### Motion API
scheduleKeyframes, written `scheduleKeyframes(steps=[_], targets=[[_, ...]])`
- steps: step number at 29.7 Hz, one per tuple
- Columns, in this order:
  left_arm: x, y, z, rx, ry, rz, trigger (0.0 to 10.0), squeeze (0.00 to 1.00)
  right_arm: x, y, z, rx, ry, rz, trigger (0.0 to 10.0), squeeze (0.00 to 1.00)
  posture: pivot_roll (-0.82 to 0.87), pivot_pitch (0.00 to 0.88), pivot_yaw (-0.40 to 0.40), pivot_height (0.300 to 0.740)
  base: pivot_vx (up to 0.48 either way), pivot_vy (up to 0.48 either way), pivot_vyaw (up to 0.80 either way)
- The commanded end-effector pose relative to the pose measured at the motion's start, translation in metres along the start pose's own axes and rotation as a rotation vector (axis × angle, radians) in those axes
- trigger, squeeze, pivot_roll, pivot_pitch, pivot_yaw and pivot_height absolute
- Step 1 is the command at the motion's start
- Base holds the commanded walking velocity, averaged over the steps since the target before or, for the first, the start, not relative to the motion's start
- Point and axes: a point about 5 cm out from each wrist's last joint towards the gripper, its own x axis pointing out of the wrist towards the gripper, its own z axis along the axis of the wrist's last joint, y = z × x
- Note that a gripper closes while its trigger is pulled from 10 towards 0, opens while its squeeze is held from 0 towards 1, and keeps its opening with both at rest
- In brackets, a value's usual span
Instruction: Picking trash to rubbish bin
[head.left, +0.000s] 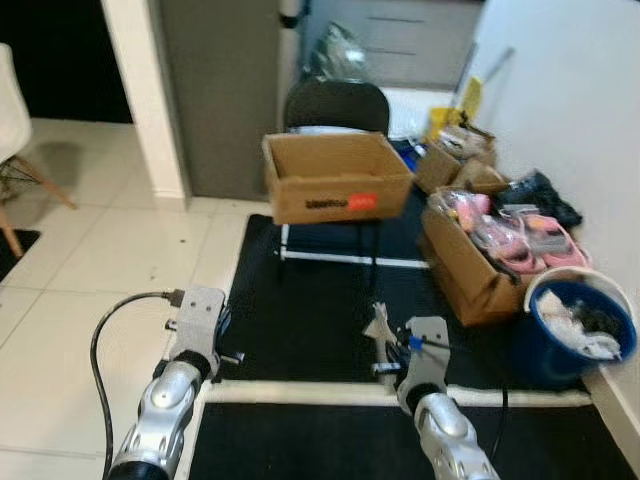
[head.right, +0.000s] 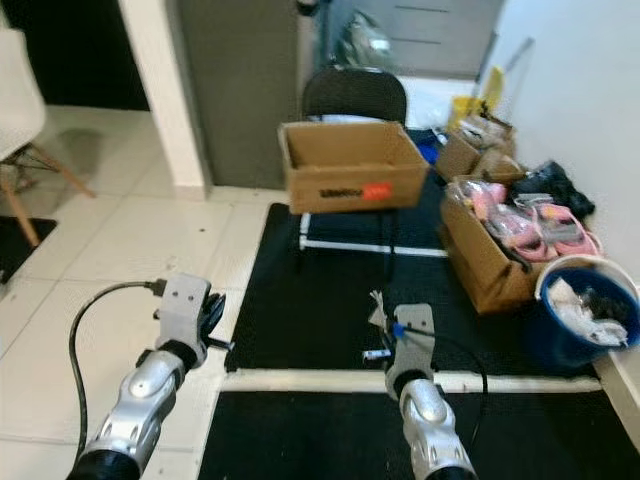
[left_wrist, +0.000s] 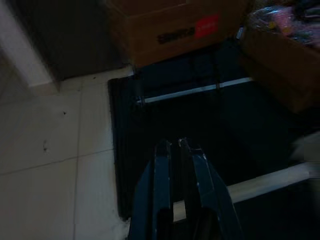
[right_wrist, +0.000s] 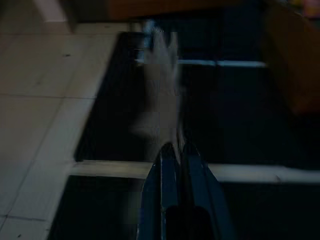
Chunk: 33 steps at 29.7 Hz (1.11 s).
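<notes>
Right pincer (right_wrist: 173, 146) clamped on one scrap of paper (right_wrist: 159, 85) (blurred); left pincer (left_wrist: 174, 145) closed, empty; one blue bin (head.left: 578, 330), three cardboard boxes (head.left: 336, 177)

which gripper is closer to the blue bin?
Right. The right gripper, shut on a paper scrap, is over the black mat with the blue bin off to its right. The left gripper, shut and empty, is farther left by the tiles.

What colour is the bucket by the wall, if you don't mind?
Blue bucket with a pale rim, clearest in the left eye view.
</notes>
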Motion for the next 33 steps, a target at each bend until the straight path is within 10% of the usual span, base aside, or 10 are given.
scheduleKeyframes(steps=[1,16,33], targets=[[0.000,-0.001,0.000,0.003,0.007,-0.007,10.0,0.00,-0.001,-0.003,-0.001,0.008,0.003,-0.016,10.0,0.00,0.02,0.043,0.001,0.740,0.000,0.000,-0.80],[0.001,-0.010,0.000,-0.022,-0.005,-0.026,10.0,0.00,0.002,-0.002,-0.002,0.018,0.018,0.008,10.0,0.00,0.01,0.023,-0.003,0.740,0.000,0.000,-0.80],[0.001,-0.010,0.004,-0.098,-0.029,0.005,10.0,0.00,0.005,0.014,0.002,-0.039,0.008,0.122,10.0,0.00,0.01,0.039,-0.009,0.740,0.308,0.000,0.00]])
